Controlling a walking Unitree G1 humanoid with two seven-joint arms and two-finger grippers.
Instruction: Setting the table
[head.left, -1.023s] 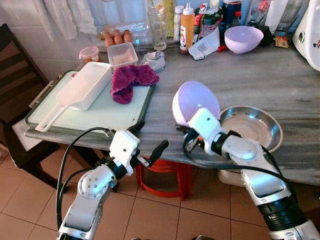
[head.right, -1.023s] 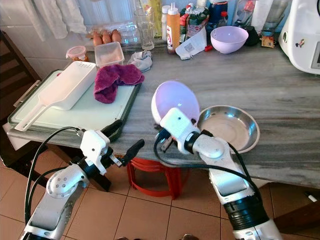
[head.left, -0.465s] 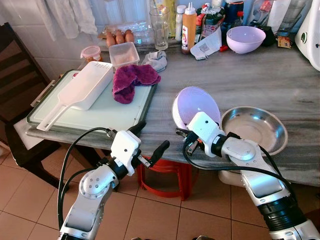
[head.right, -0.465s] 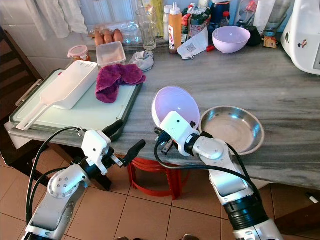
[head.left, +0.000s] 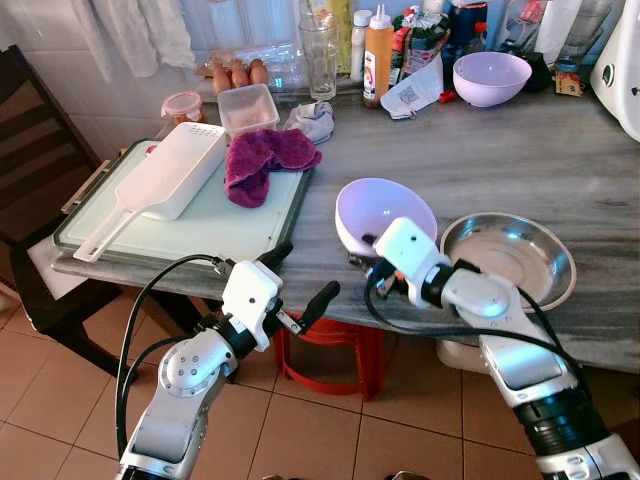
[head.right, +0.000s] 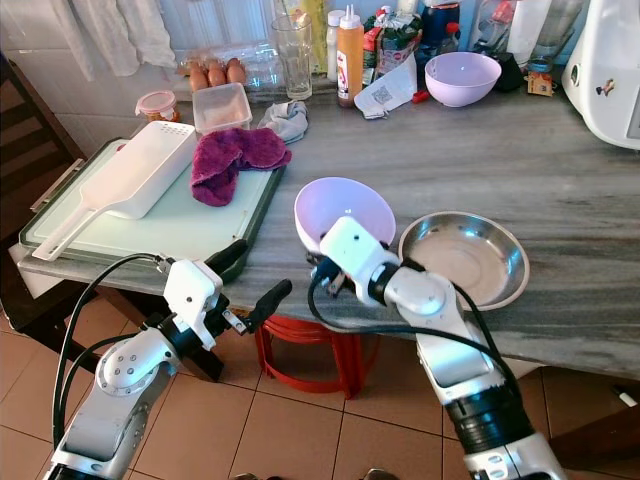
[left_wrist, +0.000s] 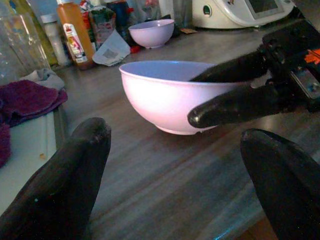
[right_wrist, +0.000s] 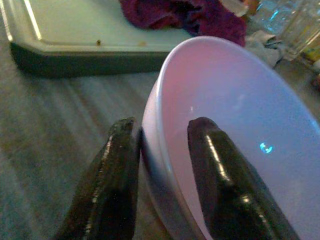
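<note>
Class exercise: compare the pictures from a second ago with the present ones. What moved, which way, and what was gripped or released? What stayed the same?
The right gripper, open around the rim of the lilac bowl, has tipped it from steeply tilted to upright, its base now on the grey table. The bowl was released. The left gripper stays open in front of the table edge; the steel bowl, the tray and the purple cloth are unchanged.

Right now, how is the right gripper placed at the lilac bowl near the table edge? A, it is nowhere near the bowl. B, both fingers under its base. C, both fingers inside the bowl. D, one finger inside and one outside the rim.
D: the right gripper stands open around the wall of the lilac bowl, one finger inside the rim and the other against the outside, with the bowl upright on the grey table.
</note>
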